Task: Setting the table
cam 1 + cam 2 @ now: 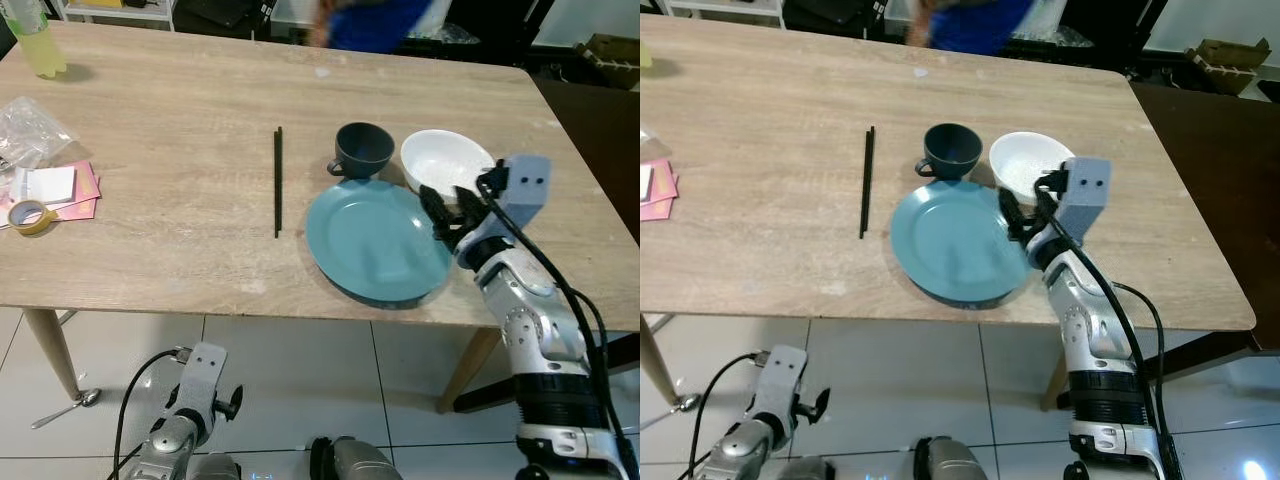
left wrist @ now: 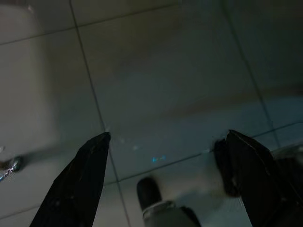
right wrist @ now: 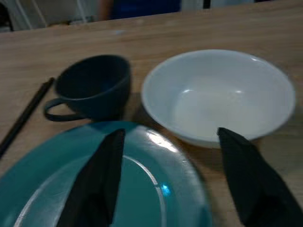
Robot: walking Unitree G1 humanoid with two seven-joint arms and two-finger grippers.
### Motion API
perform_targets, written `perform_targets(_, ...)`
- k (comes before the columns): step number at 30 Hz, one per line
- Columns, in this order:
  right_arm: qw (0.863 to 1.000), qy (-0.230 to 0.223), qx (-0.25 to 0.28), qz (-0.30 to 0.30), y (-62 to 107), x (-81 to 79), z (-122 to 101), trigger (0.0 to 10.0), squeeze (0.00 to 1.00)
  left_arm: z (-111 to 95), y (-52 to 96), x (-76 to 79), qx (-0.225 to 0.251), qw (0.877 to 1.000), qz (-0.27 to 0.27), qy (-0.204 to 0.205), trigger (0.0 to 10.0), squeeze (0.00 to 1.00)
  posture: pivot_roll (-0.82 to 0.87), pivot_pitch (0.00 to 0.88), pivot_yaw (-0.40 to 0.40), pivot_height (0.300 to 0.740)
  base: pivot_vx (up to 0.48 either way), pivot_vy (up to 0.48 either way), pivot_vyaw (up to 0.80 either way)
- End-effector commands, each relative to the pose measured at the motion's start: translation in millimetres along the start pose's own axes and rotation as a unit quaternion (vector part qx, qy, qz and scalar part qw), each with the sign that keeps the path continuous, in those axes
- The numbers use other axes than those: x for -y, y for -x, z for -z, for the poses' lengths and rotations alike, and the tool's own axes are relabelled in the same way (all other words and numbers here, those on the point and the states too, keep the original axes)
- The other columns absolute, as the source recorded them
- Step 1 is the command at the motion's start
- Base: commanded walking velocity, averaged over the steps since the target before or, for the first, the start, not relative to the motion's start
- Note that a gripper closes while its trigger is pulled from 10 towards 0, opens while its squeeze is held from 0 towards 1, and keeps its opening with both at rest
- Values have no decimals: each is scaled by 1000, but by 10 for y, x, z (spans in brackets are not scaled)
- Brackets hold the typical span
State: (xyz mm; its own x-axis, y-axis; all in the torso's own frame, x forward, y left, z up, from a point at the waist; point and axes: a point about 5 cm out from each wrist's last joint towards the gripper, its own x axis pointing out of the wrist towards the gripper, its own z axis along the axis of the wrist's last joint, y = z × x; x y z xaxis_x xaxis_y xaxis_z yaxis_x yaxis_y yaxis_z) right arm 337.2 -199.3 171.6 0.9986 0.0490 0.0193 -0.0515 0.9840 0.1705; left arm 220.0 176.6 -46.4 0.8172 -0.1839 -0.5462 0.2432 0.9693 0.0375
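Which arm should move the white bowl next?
Right. The right gripper hovers open at the teal plate's edge beside the white bowl; the left gripper hangs below the table.

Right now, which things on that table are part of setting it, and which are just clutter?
Part of the job:
- teal plate
- white bowl
- dark cup
- black chopsticks
- right gripper, open over the plate's right edge

Just lying about:
- roll of tape
- pink and white papers
- clear plastic bag
- yellow-green bottle
- spoon on the floor
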Motion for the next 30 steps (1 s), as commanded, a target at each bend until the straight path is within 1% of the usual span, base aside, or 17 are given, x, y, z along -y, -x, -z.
perform_targets(1, 998, -7, -18, 60, 16, 202, 92, 10000, 1000, -29, 25, 49, 30, 999, 19, 12, 10000, 0, 91, 94, -44, 740, 0, 0, 0)
perform_targets(2, 996, -21, -33, 86, 20, 287, 152, 10000, 1000, -98, 42, 36, 56, 998, 23, 3, 10000, 0, 84, 96, -35, 740, 0, 0, 0)
perform_targets(3, 993, -33, -43, 101, 27, 348, 198, 10000, 898, -173, 60, 21, 83, 996, 25, 1, 10000, 0, 83, 97, -33, 740, 0, 0, 0)
perform_targets(4, 993, -33, -43, 101, 27, 348, 198, 10000, 898, -173, 60, 21, 83, 996, 25, 1, 10000, 0, 83, 97, -33, 740, 0, 0, 0)
perform_targets(5, 992, -47, -54, 106, 31, 381, 238, 10000, 541, -267, 83, 12, 111, 993, 29, 10, 10000, 0, 84, 98, -33, 740, 0, 0, 0)
perform_targets(6, 991, -62, -62, 104, 31, 389, 267, 10000, 286, -363, 115, 20, 136, 990, 42, 20, 10000, 0, 86, 100, -34, 740, 0, 0, 0)
perform_targets(7, 990, -71, -67, 101, 30, 390, 283, 10000, 420, -424, 139, 30, 152, 987, 52, 27, 10000, 0, 86, 100, -34, 740, 0, 0, 0)
perform_targets(8, 989, -85, -75, 92, 21, 375, 306, 10000, 824, -479, 174, 55, 166, 983, 72, 31, 10000, 0, 89, 102, -35, 740, 0, 0, 0)
perform_targets(9, 988, -105, -84, 82, 9, 351, 335, 10000, 1000, -512, 204, 84, 173, 980, 92, 31, 10000, 0, 89, 102, -35, 740, 0, 0, 0)
perform_targets(11, 986, -118, -90, 75, 2, 334, 354, 10000, 1000, -529, 222, 102, 177, 978, 105, 31, 10000, 0, 89, 102, -35, 740, 0, 0, 0)
perform_targets(16, 970, -202, -121, 64, -71, 265, 471, 10000, 1000, -528, 296, 176, 173, 971, 166, 17, 10000, 0, 97, 104, -39, 740, 0, 0, 0)
perform_targets(17, 967, -215, -126, 59, -76, 249, 492, 10000, 655, -522, 305, 197, 172, 969, 178, 13, 10000, 0, 97, 104, -39, 740, 0, 0, 0)
perform_targets(18, 967, -215, -126, 59, -76, 249, 492, 10000, 655, -522, 305, 197, 172, 969, 178, 13, 10000, 0, 97, 104, -39, 740, 0, 0, 0)
perform_targets(19, 965, -223, -129, 55, -81, 239, 506, 10000, 231, -521, 317, 217, 171, 967, 187, 12, 10000, 0, 97, 104, -39, 740, 0, 0, 0)
perform_targets(21, 963, -228, -131, 54, -84, 232, 515, 10000, 231, -525, 329, 235, 171, 966, 195, 11, 10000, 0, 97, 104, -39, 740, 0, 0, 0)
perform_targets(23, 962, -235, -133, 49, -90, 214, 516, 10000, 0, -563, 377, 261, 171, 963, 208, 13, 10000, 0, 97, 104, -38, 740, 0, 0, 0)
perform_targets(30, 955, -260, -146, 9, -77, 119, 531, 10000, 0, -642, 429, 298, 176, 956, 236, 18, 10000, 0, 96, 105, -38, 740, 0, 0, 0)
